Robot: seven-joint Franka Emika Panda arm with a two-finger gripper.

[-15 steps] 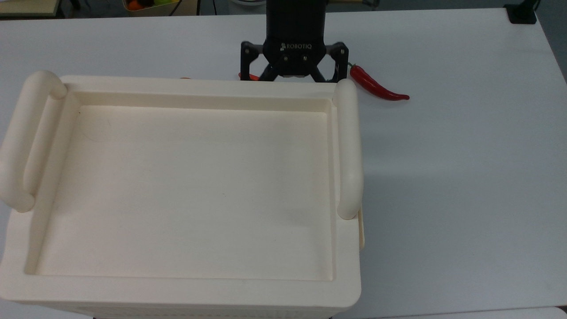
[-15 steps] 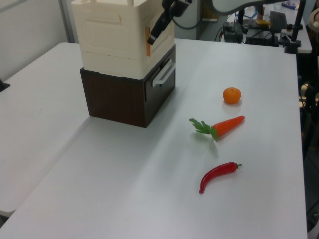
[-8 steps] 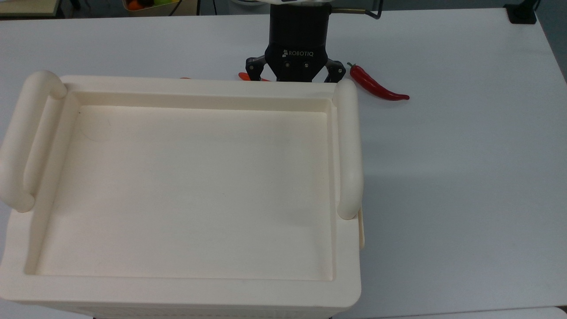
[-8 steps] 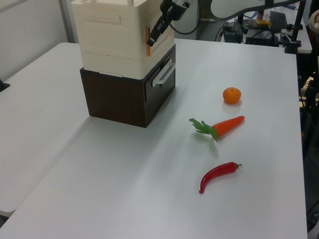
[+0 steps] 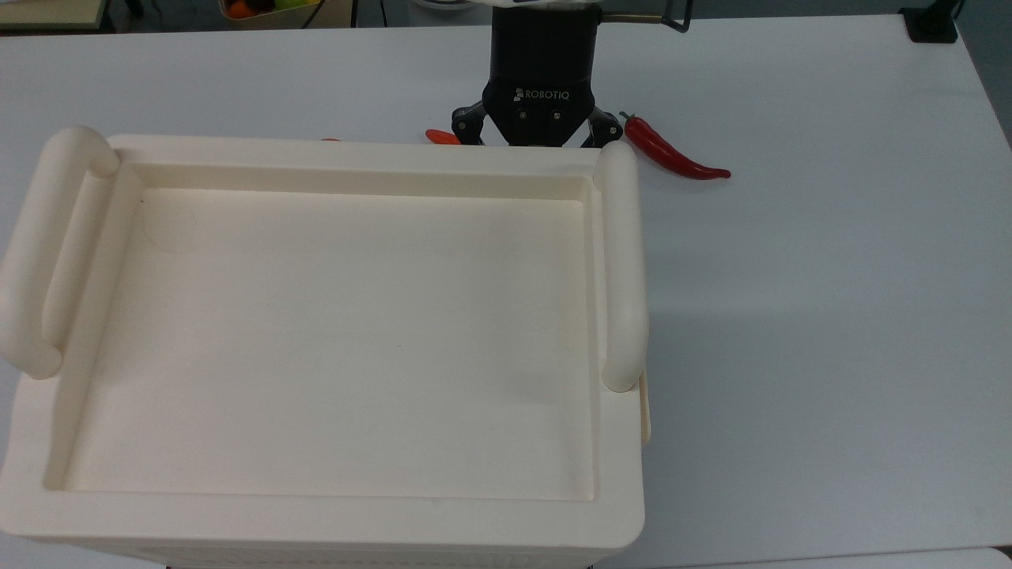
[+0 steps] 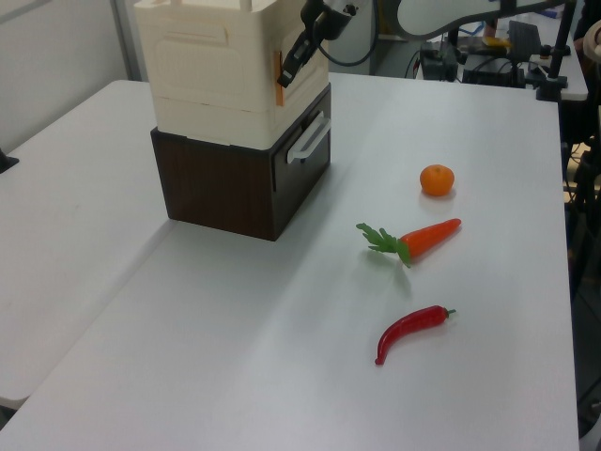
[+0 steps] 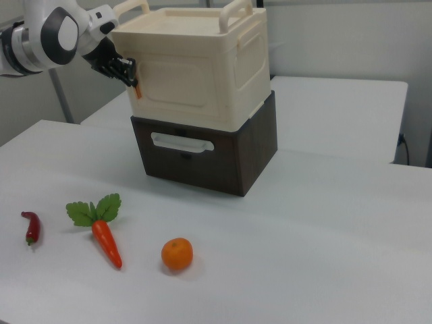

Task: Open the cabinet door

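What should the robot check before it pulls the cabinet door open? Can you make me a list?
1. The gripper is at the orange tab on the edge of the cabinet door: ok.
2. The gripper looks closed on the tab: ok.
3. The door lies flush with the cabinet, not yet opened: ok.
4. The carrot, tangerine and chili lie low on the table, away from the door: ok.
5. Which side the hinge is on: cannot tell.

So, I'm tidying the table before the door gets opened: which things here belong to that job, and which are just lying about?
Belongs to the job:
cabinet
cabinet door
orange door tab
hand

Just lying about:
carrot
red chili pepper
orange
dark brown drawer unit, under the cabinet
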